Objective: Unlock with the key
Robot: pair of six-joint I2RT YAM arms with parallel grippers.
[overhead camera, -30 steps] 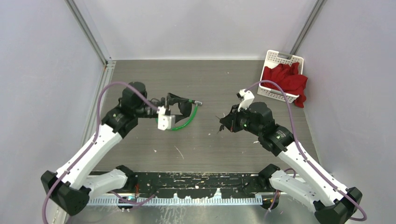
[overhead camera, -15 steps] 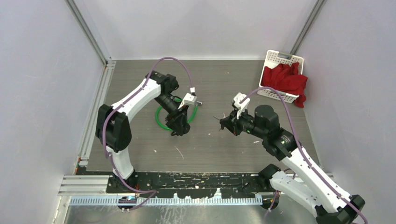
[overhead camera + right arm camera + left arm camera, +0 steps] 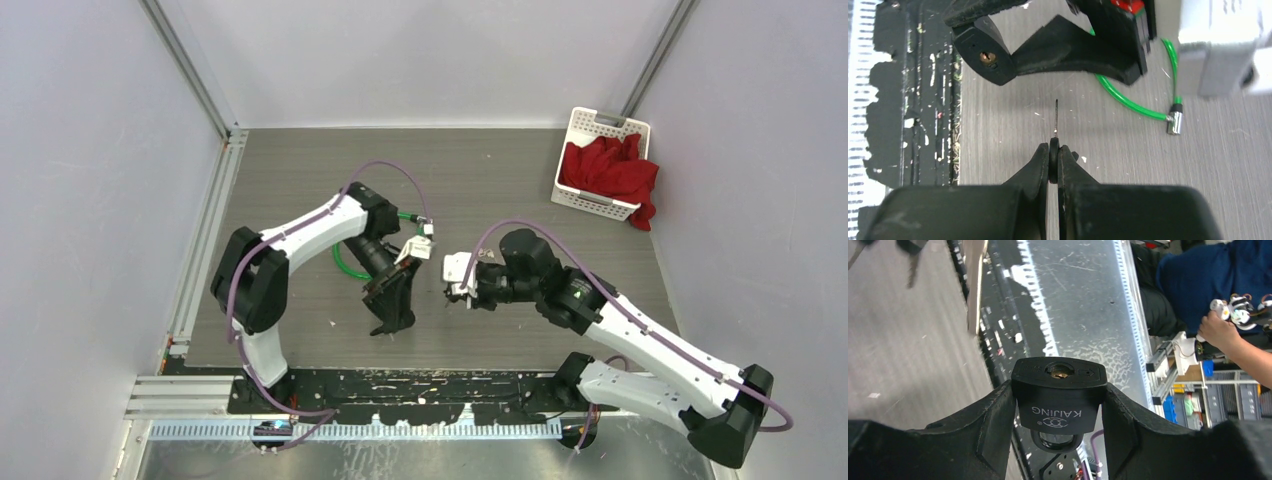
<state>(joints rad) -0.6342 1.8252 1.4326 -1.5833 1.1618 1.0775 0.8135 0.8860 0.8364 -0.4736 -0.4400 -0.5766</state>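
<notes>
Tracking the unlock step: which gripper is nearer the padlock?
Left. The left gripper clamps the padlock; the right gripper, pinching the key, sits apart, short of the keyhole.

One padlock [image 3: 1058, 395], keys, one green cable [image 3: 1128, 102], one white basket [image 3: 608, 122], one red cloth [image 3: 612, 170]

gap key [image 3: 1053, 155] to padlock [image 3: 985, 60]: open | green cable [image 3: 1128, 103]: beside, probably clear

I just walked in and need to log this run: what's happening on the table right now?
The left gripper holds a black padlock clamped between its fingers, with the keyhole turned toward the other arm. The right gripper pinches a key, its blade pointing toward the padlock but apart from it and off to one side of the keyhole. Nothing is inserted yet.
</notes>
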